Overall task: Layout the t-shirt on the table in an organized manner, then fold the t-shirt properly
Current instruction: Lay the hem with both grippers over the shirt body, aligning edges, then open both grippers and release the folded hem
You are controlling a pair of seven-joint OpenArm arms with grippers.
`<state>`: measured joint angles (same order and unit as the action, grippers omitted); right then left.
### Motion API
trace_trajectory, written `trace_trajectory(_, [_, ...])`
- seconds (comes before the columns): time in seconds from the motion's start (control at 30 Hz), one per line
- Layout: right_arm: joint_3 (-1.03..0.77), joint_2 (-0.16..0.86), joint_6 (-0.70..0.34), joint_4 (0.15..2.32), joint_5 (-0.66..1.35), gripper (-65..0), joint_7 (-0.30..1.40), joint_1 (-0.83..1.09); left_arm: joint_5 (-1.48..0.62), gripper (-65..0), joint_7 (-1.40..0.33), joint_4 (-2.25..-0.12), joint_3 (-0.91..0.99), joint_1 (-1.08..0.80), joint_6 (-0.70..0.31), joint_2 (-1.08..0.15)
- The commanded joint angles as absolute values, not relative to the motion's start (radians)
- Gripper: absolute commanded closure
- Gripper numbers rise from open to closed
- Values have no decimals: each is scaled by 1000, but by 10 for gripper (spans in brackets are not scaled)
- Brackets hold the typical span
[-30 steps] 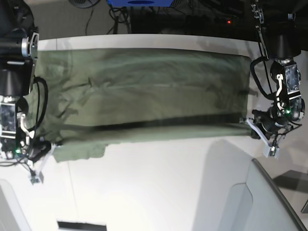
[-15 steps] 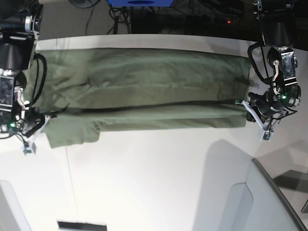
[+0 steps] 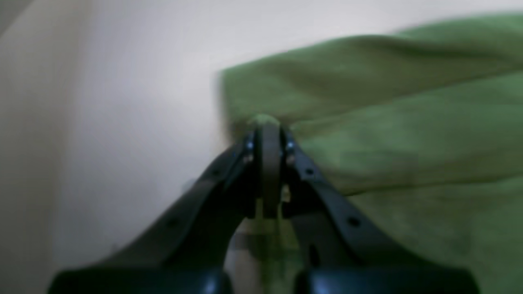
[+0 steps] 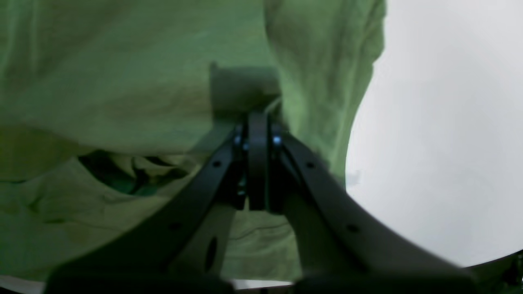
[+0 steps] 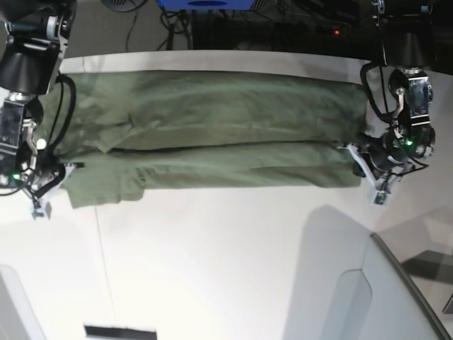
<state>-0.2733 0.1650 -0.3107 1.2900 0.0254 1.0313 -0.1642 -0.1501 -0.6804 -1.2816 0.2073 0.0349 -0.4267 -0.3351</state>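
The shirt [image 5: 212, 134] lay across the far part of the table [image 5: 233, 262], its long axis running side to side between the two arms, near strip doubled over. Each arm stood at one end: the left gripper [image 5: 362, 164] and right gripper [image 5: 56, 178] were both closed, each pinching a corner of that folded edge.

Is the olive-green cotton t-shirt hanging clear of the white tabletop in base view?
No, the olive-green cotton t-shirt lies stretched flat on the white tabletop, folded lengthwise along its near edge.
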Motion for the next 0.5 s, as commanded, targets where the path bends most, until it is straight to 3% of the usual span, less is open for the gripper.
trace_trajectory(0.0, [-280,180,-306,1307,22,0,1023,-179,-156,0,-668,-1302,213,31,-421,-355])
trace_trajectory(0.47, [-278,188,-305,1210,16,0,949,-174,-147,0,-667,-1334,219,-5,-420,-355])
